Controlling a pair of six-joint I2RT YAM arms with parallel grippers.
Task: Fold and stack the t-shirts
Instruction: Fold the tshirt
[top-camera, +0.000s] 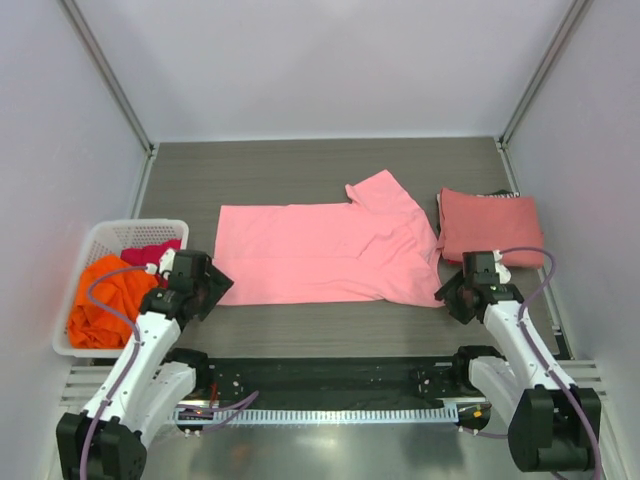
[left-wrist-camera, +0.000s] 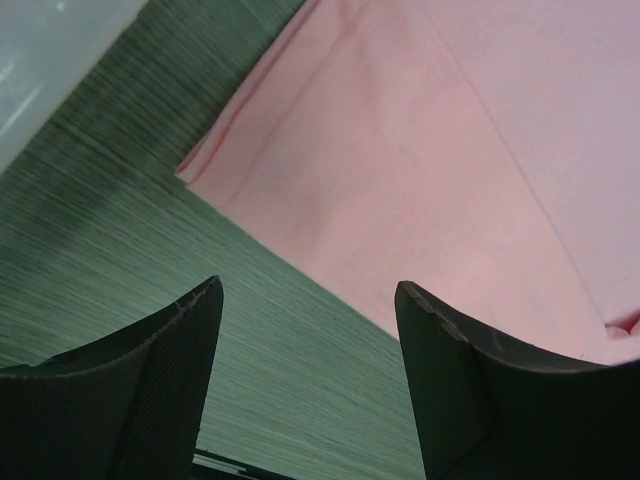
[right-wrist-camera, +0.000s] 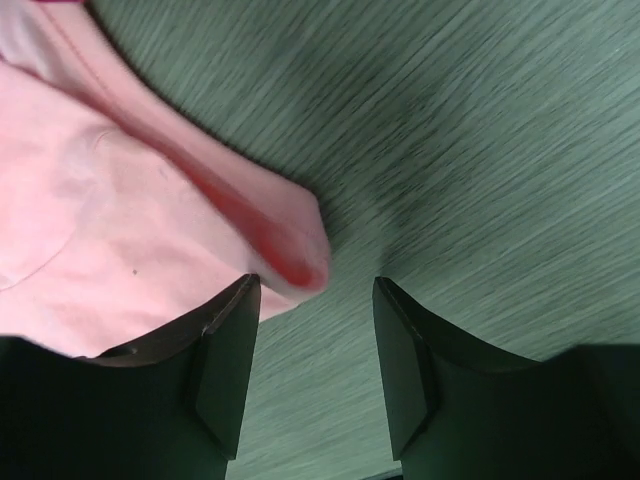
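I am two arms. My left arm (top-camera: 140, 345) and my right arm (top-camera: 520, 335) are each built of smooth white shells linked by black joints. A thin lilac-grey left cable (top-camera: 90, 288) loops out beside the left wrist, and a matching right cable (top-camera: 545, 270) arcs over the other. Each wrist ends in a chunky black head with a small white piece on top. My left pincer (left-wrist-camera: 305, 290) has two broad matte-black fingers (left-wrist-camera: 150, 380) with finely textured inner faces. My right pincer (right-wrist-camera: 315, 285) has the same dark, bevelled shape. My bases (top-camera: 95, 445) are blocky and black.
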